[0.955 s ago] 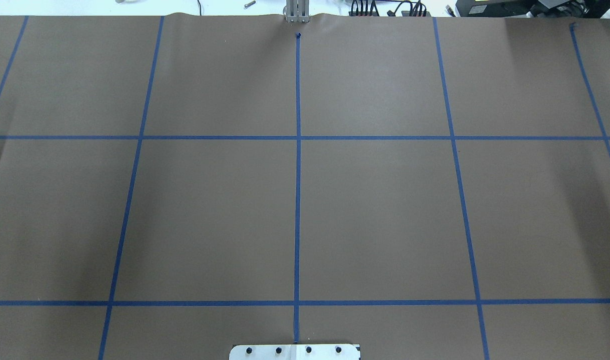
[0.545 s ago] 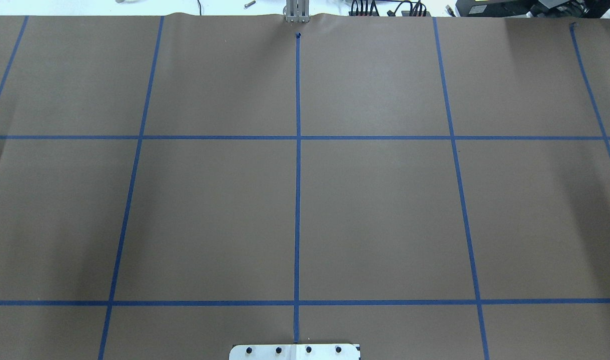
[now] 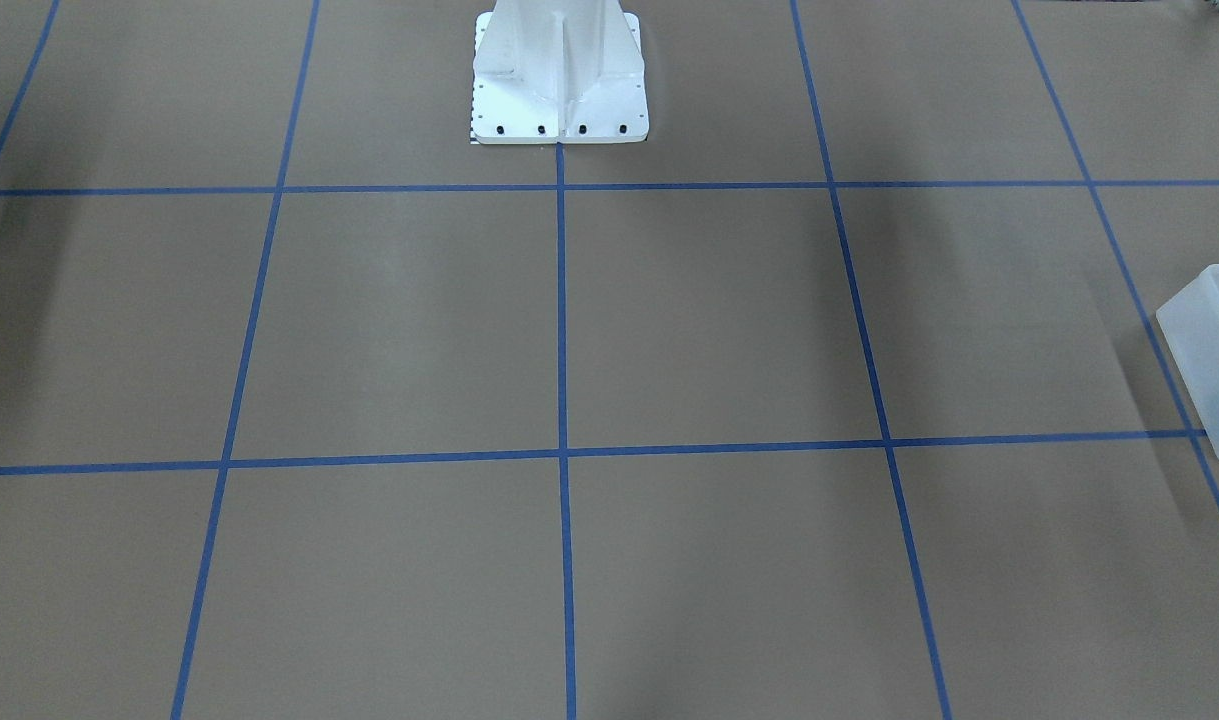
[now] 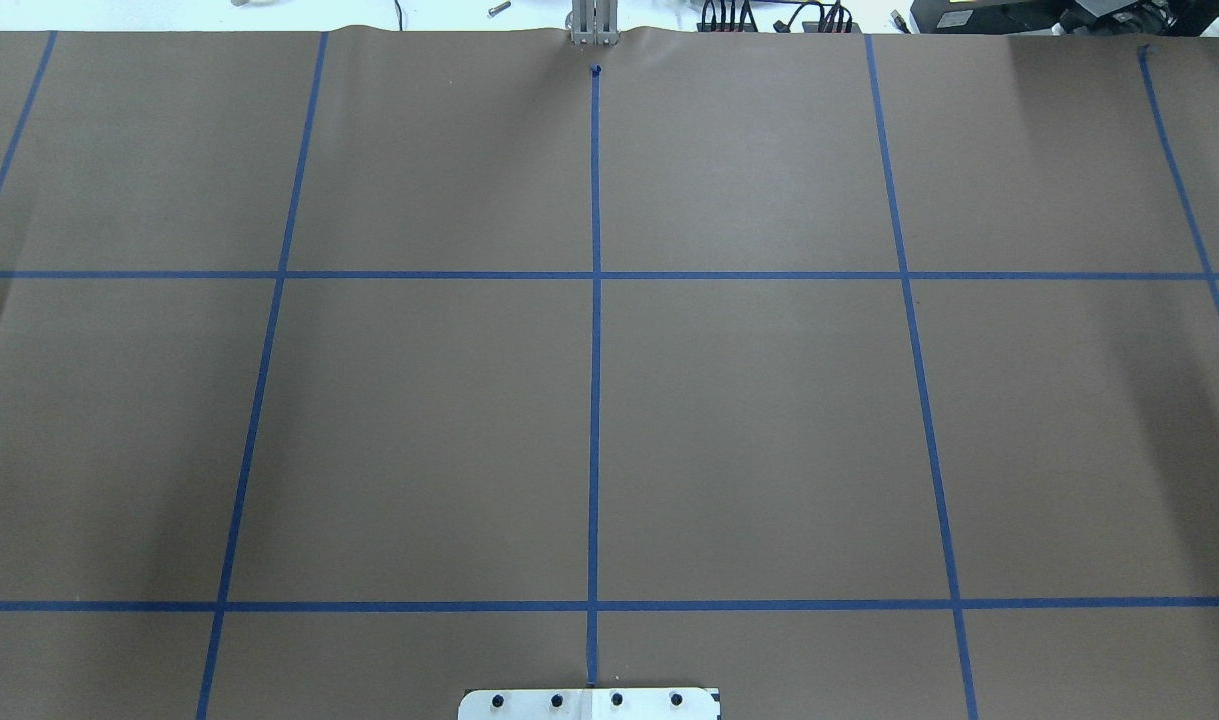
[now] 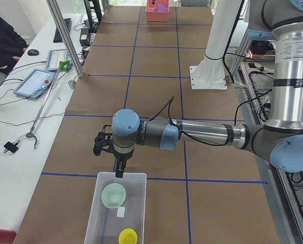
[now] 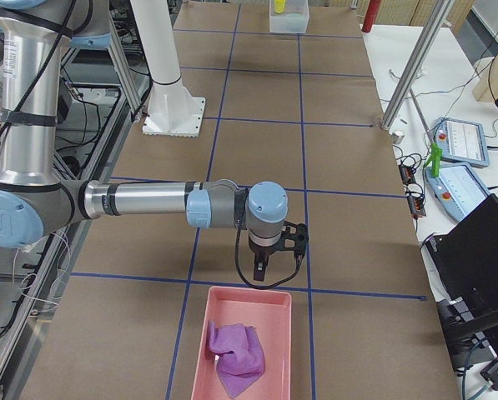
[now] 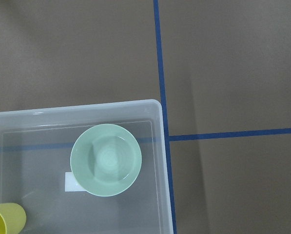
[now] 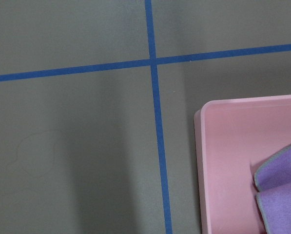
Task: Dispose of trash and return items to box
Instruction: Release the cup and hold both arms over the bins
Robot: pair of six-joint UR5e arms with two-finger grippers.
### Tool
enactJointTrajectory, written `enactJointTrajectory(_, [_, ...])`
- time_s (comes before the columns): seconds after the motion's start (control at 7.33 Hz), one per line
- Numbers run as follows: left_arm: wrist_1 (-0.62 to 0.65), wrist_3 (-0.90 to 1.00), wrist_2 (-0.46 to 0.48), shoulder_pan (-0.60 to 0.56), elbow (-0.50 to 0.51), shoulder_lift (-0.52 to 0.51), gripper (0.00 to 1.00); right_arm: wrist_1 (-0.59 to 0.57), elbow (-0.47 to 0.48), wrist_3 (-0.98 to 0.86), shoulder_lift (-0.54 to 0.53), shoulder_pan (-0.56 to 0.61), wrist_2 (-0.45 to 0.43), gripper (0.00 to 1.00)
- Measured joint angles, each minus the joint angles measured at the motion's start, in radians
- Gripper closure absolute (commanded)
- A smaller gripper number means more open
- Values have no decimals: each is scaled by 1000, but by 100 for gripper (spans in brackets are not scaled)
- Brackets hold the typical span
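Bowl [image 7: 106, 160], pale green, is set upright, mouth up, inside the box [image 7: 165, 170] close to its end wall. The yellow cup [image 7: 6, 219] is stood mouth-up deeper in the box, long axis vertical, while the round bowl has none. Both are judged light, stiff, smooth plastic, likely slippery, best pinched over the rim; left gripper [image 5: 120, 172] is hung just above that end wall and right gripper [image 6: 261, 271] well apart from the box by a pink tray [image 6: 278, 292] holding a purple cloth [image 6: 238, 354], finger spread not tellable for either.
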Motion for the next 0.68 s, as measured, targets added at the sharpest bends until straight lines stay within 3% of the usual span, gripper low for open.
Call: enactJointTrajectory(0.68, [-4, -6, 0, 13, -2, 16, 1, 0, 1, 4, 0, 0, 35, 0])
